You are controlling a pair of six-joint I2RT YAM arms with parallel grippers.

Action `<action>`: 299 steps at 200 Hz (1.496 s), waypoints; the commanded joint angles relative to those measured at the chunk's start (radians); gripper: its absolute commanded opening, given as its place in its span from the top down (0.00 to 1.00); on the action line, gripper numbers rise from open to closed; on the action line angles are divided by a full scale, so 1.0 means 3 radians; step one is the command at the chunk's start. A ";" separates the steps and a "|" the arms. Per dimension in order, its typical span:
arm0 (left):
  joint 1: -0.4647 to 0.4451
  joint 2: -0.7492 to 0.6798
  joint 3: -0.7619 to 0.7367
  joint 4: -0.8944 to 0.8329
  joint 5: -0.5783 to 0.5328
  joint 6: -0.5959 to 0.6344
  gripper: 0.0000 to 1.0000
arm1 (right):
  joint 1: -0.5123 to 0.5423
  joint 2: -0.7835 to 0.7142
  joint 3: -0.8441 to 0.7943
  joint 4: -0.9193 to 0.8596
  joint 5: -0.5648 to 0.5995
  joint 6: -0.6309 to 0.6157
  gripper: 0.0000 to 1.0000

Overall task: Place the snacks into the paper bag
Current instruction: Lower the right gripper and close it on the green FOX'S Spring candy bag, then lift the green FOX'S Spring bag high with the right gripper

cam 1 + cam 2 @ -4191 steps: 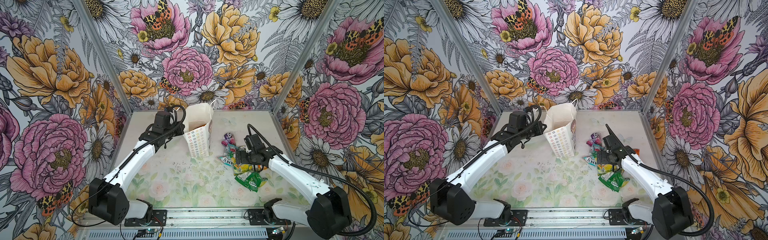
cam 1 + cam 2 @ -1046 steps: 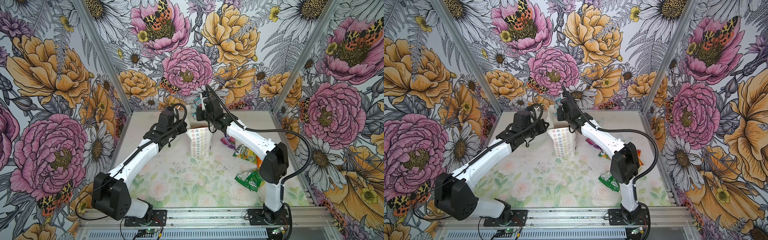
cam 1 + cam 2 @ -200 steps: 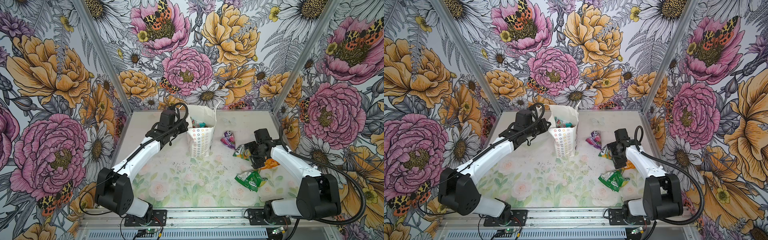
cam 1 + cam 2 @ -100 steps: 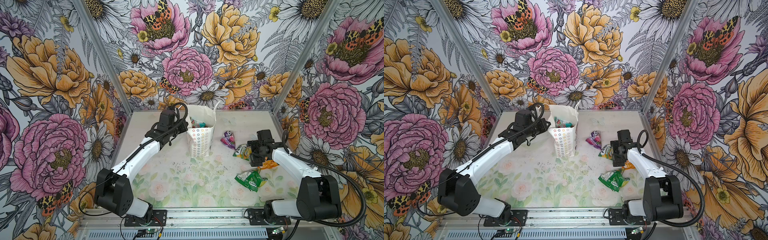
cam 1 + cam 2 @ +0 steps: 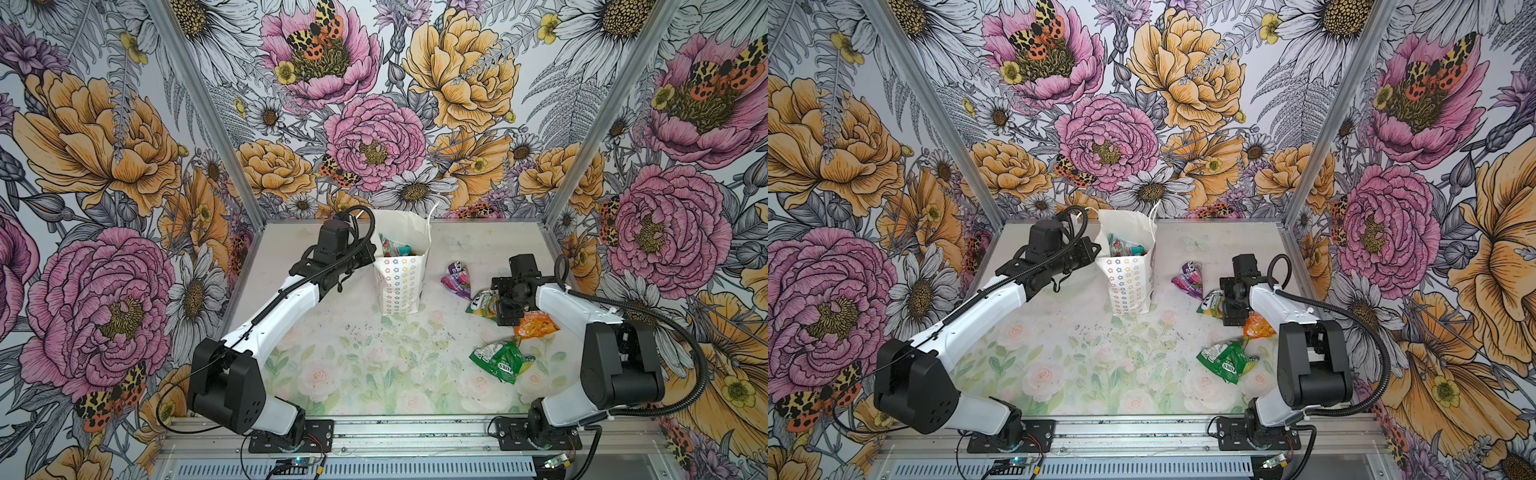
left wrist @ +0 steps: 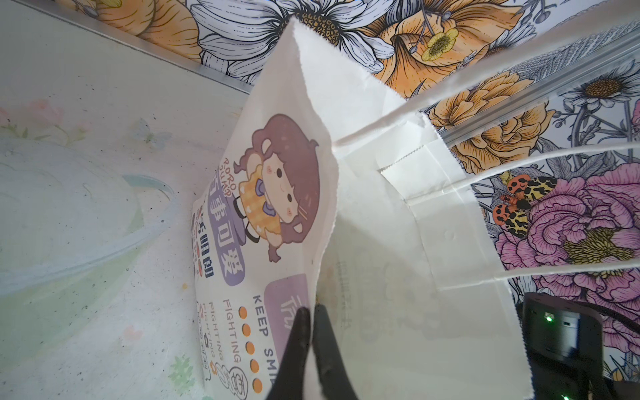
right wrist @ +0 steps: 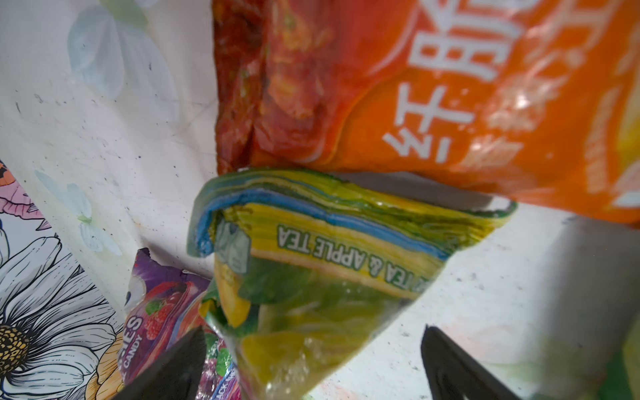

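1. left claw (image 6: 311, 311) pinched shut on paper bag (image 5: 401, 282) rim; bag upright, teal packet (image 5: 400, 250) inside.
2. right claw (image 7: 313, 332) wide open, nothing gripped, straddling yellow-green packet (image 7: 329, 277) beside orange packet (image 5: 534, 326).

- The left gripper (image 6: 311, 313) has its black fingers pressed together on the rim of the paper bag (image 6: 398, 263).
- A cartoon girl print (image 6: 282, 194) covers the bag's outer face, above the pale table (image 6: 79, 173).
- White string handles (image 6: 554, 152) stretch across the floral wall (image 6: 588, 221).
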 commanded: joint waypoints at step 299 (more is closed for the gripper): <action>0.0001 -0.0079 -0.0023 0.0013 -0.0057 -0.0028 1.00 | 0.0163 -0.0783 0.0442 0.0103 0.1087 -0.1918 0.92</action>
